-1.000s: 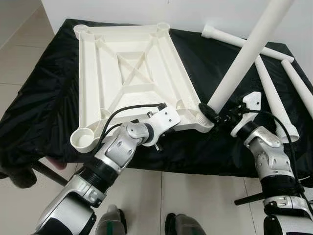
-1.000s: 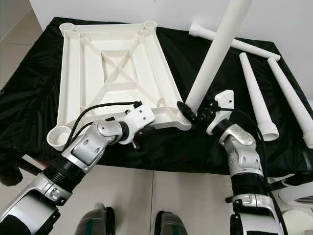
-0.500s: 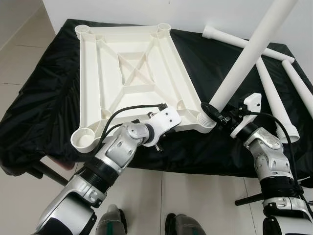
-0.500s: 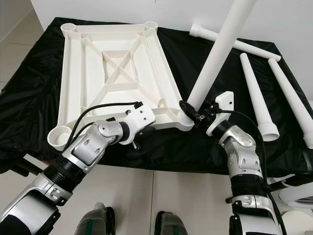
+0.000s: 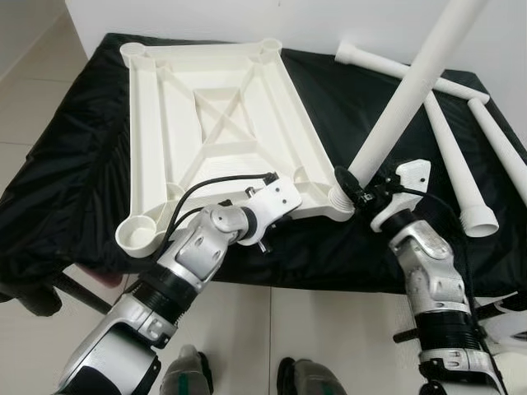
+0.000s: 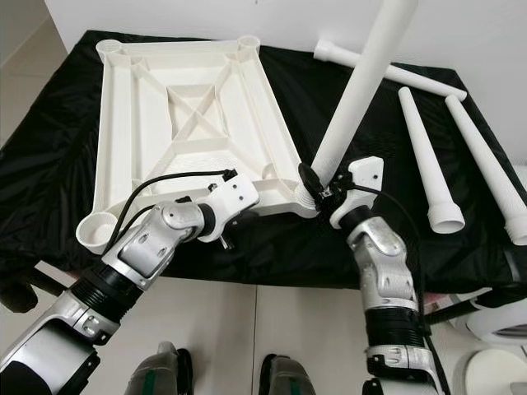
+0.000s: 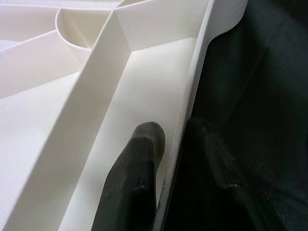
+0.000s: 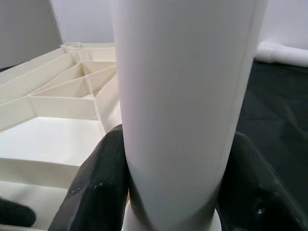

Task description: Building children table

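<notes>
Leg (image 5: 403,99) upright-ish in tabletop (image 5: 222,123) near corner socket, right gripper (image 5: 356,191) clamping its base; left gripper (image 7: 166,159) pinching near rim, apparently.

Matt white plastic tabletop (image 5: 218,123), probably rubbery black fingers (image 7: 137,163), crinkled black cloth (image 5: 74,181).

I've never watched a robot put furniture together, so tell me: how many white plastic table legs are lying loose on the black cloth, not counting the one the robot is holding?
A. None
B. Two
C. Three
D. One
C: three loose white plastic table legs lie on the black cloth beside the upturned white tabletop, while the right gripper clasps a fourth leg at the tabletop's corner socket.
</notes>
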Controlling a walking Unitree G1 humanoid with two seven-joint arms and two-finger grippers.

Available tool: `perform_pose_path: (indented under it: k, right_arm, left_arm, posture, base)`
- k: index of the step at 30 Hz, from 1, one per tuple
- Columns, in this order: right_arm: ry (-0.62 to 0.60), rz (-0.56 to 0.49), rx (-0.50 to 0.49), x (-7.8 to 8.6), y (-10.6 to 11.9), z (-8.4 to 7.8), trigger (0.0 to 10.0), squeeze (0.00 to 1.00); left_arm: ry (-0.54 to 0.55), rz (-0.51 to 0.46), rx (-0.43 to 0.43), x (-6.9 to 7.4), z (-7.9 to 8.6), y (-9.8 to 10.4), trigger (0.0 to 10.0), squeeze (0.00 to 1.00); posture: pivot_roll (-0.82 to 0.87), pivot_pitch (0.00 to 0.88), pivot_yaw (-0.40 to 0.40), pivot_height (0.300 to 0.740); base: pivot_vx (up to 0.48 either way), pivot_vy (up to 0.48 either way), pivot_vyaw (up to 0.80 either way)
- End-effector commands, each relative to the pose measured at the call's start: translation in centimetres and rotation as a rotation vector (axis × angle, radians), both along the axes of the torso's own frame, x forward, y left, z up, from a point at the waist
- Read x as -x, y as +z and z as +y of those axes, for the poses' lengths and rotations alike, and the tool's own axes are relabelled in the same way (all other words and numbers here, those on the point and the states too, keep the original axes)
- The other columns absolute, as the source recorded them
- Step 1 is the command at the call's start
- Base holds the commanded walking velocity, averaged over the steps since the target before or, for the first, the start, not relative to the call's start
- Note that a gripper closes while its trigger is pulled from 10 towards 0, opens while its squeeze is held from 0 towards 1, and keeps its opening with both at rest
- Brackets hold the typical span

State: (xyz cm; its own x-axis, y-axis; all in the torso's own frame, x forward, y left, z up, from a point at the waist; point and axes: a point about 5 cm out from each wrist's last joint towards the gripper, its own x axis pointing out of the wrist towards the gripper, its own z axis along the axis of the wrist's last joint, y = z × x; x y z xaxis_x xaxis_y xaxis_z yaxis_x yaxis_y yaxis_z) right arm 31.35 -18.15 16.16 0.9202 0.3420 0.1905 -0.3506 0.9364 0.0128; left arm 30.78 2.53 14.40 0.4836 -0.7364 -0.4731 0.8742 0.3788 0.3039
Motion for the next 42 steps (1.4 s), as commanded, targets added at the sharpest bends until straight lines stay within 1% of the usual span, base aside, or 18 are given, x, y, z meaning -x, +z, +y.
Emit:
perform_pose_path:
  k: [1, 2, 4, 8, 9, 11, 12, 14, 17, 19, 20, 23, 33, 34, 35, 39, 42]
  right_arm:
    - [-0.028, 0.024, -0.018, -0.3, -0.1, 0.9, 10.0, 0.0]
    - [-0.028, 0.024, -0.018, -0.3, -0.1, 0.9, 10.0, 0.0]
    - [-0.049, 0.036, -0.03, -0.3, -0.3, 1.5, 10.0, 0.0]
    - [-0.061, 0.042, -0.036, -0.3, -0.3, 1.7, 10.0, 0.0]
    - [-0.086, 0.04, -0.045, -0.2, -0.4, 2.1, 10.0, 0.0]
    - [-0.179, 0.045, -0.062, -0.2, -0.5, 3.3, 10.0, 0.0]
    - [-0.179, 0.045, -0.062, -0.2, -0.5, 3.3, 10.0, 0.0]
    - [-0.267, 0.052, -0.069, -0.3, -0.5, 4.1, 10.0, 0.0]
    - [-0.294, 0.054, -0.072, -0.3, -0.6, 4.3, 10.0, 0.0]
    - [-0.342, 0.044, -0.075, -0.2, -0.5, 5.0, 10.0, 0.0]
    - [-0.342, 0.044, -0.075, -0.2, -0.5, 5.0, 10.0, 0.0]
    - [-0.384, 0.05, -0.085, 0.1, -0.7, 5.8, 10.0, 0.0]
    - [-0.402, 0.047, -0.077, 0.1, -0.7, 5.7, 10.0, 0.0]
    - [-0.405, 0.043, -0.079, 0.1, -0.6, 5.6, 10.0, 0.03]
    - [-0.391, 0.037, -0.089, 0.1, -0.5, 5.6, 10.0, 1.0]
    - [-0.363, 0.018, -0.104, 0.2, -0.3, 5.5, 10.0, 1.0]
    - [-0.368, -0.001, -0.098, 0.2, -0.1, 5.3, 10.0, 1.0]
  left_arm:
    - [-0.081, 0.007, 0.013, 0.8, -1.1, 0.2, 10.0, 0.0]
    - [-0.081, 0.007, 0.013, 0.8, -1.1, 0.2, 10.0, 0.0]
    - [-0.08, 0.007, 0.014, 0.8, -1.1, 0.2, 10.0, 0.0]
    - [-0.079, 0.007, 0.014, 0.8, -1.1, 0.2, 10.0, 0.0]
    - [-0.078, 0.007, 0.015, 0.8, -1.1, 0.2, 10.0, 0.0]
    - [-0.075, 0.004, 0.014, 0.7, -1.0, 0.2, 10.0, 0.0]
    - [-0.075, 0.004, 0.014, 0.7, -1.0, 0.2, 10.0, 0.0]
    - [-0.074, 0.003, 0.012, 0.7, -1.0, 0.2, 10.0, 0.0]
    - [-0.074, 0.002, 0.011, 0.7, -1.0, 0.2, 10.0, 0.0]
    - [-0.077, 0.002, 0.011, 0.7, -1.0, 0.3, 10.0, 0.0]
    - [-0.077, 0.002, 0.011, 0.7, -1.0, 0.3, 10.0, 0.0]
    - [-0.079, 0.001, 0.012, 0.7, -1.1, 0.2, 10.0, 0.0]
    - [-0.079, 0.006, 0.012, 0.8, -1.1, 0.1, 10.0, 0.0]
    - [-0.078, 0.006, 0.012, 0.8, -1.1, 0.1, 10.0, 0.0]
    - [-0.076, 0.006, 0.013, 0.8, -1.1, 0.1, 10.0, 0.0]
    - [-0.074, 0.005, 0.013, 0.9, -1.1, 0.0, 10.0, 0.0]
    - [-0.072, 0.004, 0.013, 0.9, -1.1, 0.0, 10.0, 0.0]
  posture:
    - [-0.02, 0.095, -0.038, 0.74]
    - [-0.02, 0.095, -0.038, 0.74]
    - [-0.02, 0.095, -0.04, 0.74]
    - [-0.02, 0.095, -0.04, 0.74]
    - [-0.01, 0.093, -0.043, 0.74]
    - [-0.01, 0.092, -0.043, 0.74]
    - [-0.01, 0.092, -0.043, 0.74]
    - [-0.01, 0.092, -0.043, 0.74]
    - [-0.01, 0.092, -0.041, 0.74]
    - [-0.01, 0.09, -0.041, 0.74]
    - [-0.01, 0.09, -0.041, 0.74]
    - [-0.01, 0.087, -0.04, 0.74]
    - [-0.01, 0.082, -0.048, 0.74]
    - [-0.01, 0.08, -0.05, 0.74]
    - [-0.01, 0.079, -0.051, 0.74]
    - [0.0, 0.075, -0.053, 0.74]
    - [0.0, 0.073, -0.056, 0.74]
  base:
    - [0.0, 0.0, 0.0]
    - [0.0, 0.0, 0.0]
    - [0.0, 0.0, 0.0]
    - [0.0, 0.0, 0.0]
    - [0.0, 0.0, 0.0]
    - [0.0, 0.0, 0.0]
    - [0.0, 0.0, 0.0]
    - [0.0, 0.0, 0.0]
    - [0.0, 0.0, 0.0]
    - [0.0, 0.0, 0.0]
    - [0.0, 0.0, 0.0]
    - [0.0, 0.0, 0.0]
    - [0.0, 0.0, 0.0]
    - [0.0, 0.0, 0.0]
    - [0.0, 0.0, 0.0]
    - [0.0, 0.0, 0.0]
    - [0.0, 0.0, 0.0]
